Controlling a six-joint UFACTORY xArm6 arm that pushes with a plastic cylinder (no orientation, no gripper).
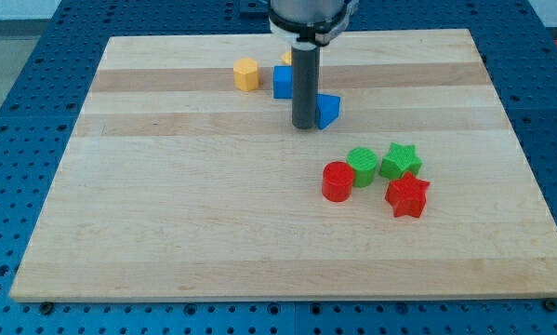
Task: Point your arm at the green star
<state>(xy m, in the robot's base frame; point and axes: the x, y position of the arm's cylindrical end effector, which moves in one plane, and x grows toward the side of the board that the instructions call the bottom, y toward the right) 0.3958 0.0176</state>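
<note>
My tip (306,126), bare and holding nothing, touches the blue block (327,111), well apart from the green star (401,161).

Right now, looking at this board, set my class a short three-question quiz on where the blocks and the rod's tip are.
1. True or false: my tip touches the green star.
2. Which block lies nearest the view's bottom? A) red star B) red cylinder C) yellow block
3. Fill in: the green cylinder sits between the red cylinder and the green ____.

Key
1. False: my tip stands up the board beside a blue block, apart from the star.
2. A
3. star
</note>
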